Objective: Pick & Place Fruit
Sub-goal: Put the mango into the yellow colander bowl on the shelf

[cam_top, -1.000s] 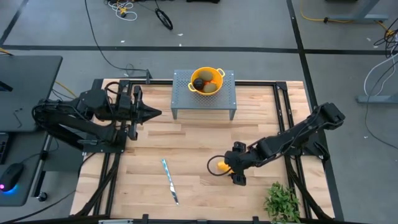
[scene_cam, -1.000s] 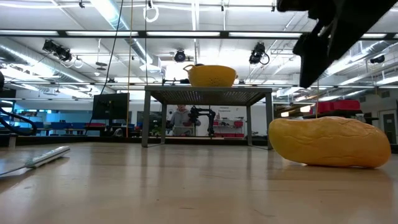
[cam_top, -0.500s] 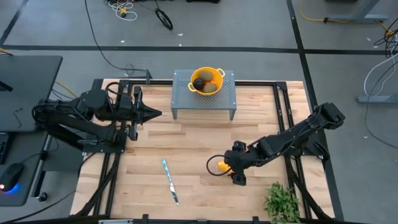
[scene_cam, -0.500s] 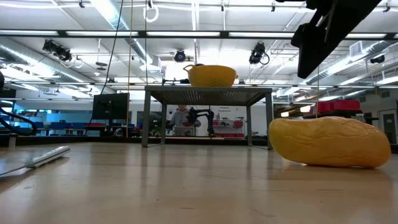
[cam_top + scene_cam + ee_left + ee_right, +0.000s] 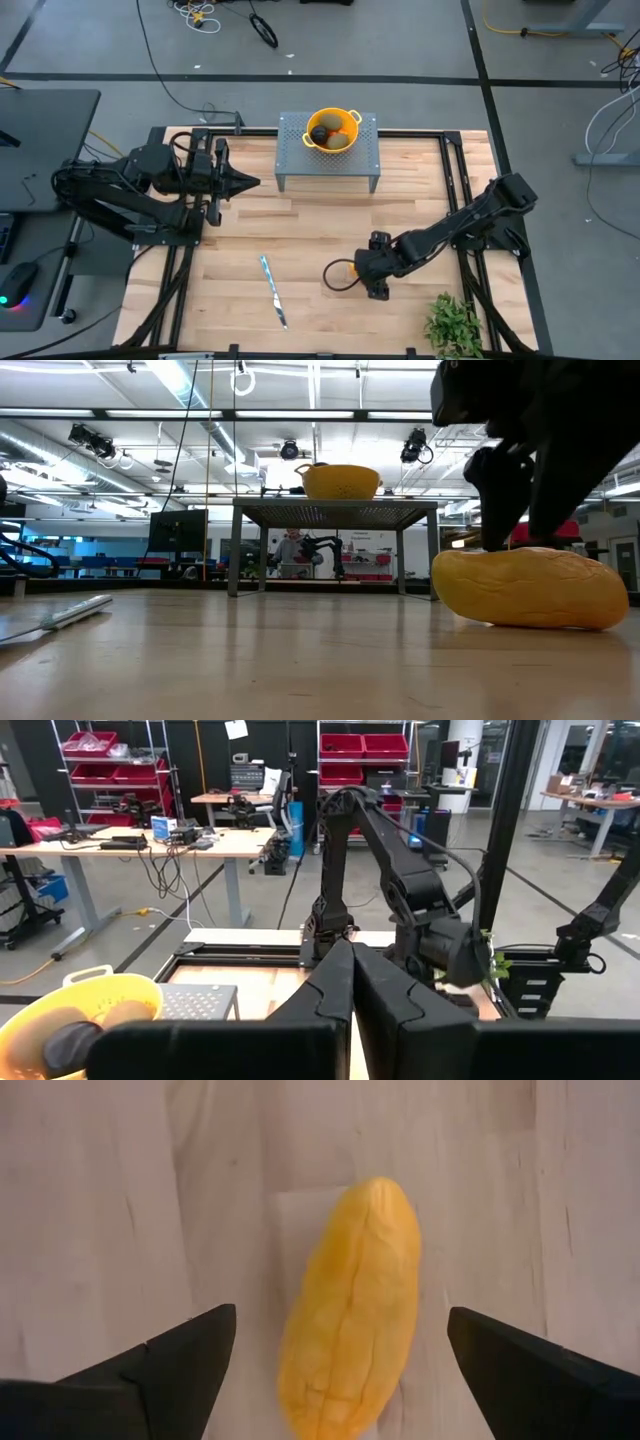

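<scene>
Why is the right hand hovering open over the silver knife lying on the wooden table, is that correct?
Not quite: the open right hand hovers over the yellow-orange oblong fruit, not the silver knife, which lies apart on the wooden table. The right wrist view shows the fruit between its fingers.

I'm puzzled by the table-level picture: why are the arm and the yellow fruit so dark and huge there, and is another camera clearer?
Low view: the right gripper is a black silhouette against bright ceiling lights, and the yellow-orange oblong fruit looms close to the lens. Right wrist view: the fruit is evenly lit on the pale wooden table, between open fingers.
</scene>
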`<control>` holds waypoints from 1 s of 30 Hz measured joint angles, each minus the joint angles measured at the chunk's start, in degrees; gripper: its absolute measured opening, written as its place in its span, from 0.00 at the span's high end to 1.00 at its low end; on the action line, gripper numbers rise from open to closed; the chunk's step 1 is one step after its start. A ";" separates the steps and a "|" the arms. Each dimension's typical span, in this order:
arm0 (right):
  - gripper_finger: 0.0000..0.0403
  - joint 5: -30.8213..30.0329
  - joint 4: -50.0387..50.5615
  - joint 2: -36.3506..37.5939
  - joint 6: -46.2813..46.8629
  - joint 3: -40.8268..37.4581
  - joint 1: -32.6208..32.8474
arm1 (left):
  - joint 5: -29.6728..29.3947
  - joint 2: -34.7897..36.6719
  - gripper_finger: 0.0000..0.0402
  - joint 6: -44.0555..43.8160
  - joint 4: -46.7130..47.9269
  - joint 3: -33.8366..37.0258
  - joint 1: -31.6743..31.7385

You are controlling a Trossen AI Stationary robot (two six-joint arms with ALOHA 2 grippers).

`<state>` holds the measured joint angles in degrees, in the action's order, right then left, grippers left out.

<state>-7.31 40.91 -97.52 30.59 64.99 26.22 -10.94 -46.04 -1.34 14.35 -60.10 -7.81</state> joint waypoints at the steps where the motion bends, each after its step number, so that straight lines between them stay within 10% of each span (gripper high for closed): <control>1: 0.07 -0.03 0.01 -0.37 0.00 0.00 0.00 | 0.00 0.00 0.98 -0.08 0.00 0.00 -0.02; 30: 0.07 1.99 -2.48 -8.80 0.02 0.00 -0.33 | -0.01 0.00 0.97 -0.62 0.37 0.00 0.00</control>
<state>-5.32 38.44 -106.32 30.61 64.99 25.89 -10.94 -46.04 -1.96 14.72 -60.10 -7.81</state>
